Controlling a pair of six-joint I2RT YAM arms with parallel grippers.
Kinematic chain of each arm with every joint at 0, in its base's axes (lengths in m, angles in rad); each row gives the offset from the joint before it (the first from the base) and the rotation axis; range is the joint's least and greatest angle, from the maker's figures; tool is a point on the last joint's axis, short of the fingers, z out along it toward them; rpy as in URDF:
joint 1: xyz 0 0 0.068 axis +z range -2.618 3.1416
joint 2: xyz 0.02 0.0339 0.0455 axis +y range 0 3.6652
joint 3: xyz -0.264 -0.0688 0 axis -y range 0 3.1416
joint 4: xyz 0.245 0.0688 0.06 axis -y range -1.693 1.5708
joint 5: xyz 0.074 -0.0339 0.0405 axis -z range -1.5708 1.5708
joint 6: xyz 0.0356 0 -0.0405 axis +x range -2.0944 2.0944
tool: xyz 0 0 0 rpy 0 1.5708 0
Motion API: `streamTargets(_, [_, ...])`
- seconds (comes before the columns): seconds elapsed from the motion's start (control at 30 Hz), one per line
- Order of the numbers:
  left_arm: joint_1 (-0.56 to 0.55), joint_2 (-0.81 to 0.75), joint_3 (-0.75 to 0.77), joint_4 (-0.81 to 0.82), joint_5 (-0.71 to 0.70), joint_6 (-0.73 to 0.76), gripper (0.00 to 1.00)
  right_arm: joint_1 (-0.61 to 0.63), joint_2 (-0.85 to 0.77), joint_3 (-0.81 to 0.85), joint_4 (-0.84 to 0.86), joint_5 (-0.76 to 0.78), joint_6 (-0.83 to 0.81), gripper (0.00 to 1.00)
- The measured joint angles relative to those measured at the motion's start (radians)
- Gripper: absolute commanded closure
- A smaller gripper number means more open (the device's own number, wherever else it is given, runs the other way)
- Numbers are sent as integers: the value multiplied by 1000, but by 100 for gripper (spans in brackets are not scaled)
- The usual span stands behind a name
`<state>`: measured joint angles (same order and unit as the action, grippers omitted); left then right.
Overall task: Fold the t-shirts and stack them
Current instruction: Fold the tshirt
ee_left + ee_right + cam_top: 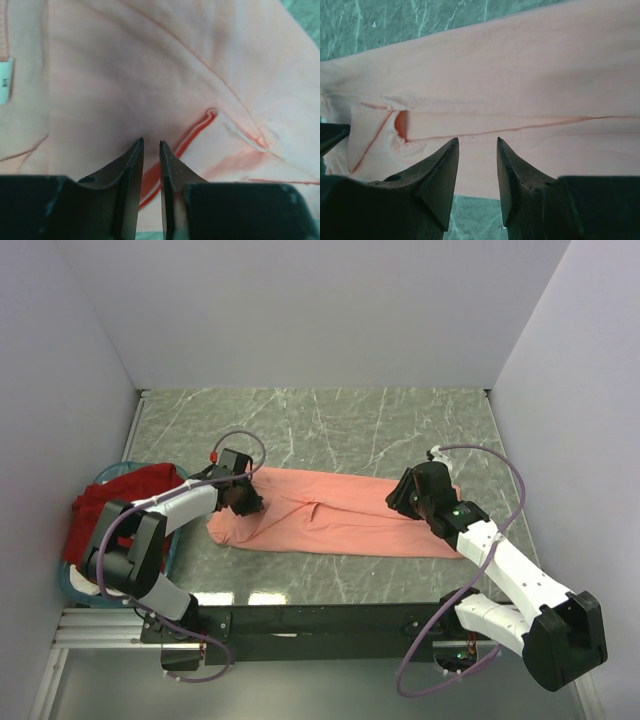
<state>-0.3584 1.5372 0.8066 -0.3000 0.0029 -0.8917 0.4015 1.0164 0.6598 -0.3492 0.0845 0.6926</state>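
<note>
My left claw point(151, 144) and right claw point(477, 141) stand apart and empty over the salmon-pink t-shirt point(340, 515), folded to a long strip; left of it, the dark red t-shirt point(130, 490) waits unfolded.

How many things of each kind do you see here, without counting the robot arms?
T-shirts: 2 (plain salmon-pink cotton t-shirt, plain dark red cotton t-shirt)
Baskets: 1 (teal round basket)
Total: 3
</note>
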Motion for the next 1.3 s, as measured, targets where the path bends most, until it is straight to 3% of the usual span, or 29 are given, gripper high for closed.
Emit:
streamTargets(0.67, [-67,-103,-109,90,142,19,78,0,-8,0,-3,0,-2,57])
streamTargets(1.3, [-167,-175,-196,137,177,73,79,0,-8,0,-2,-6,-1,57])
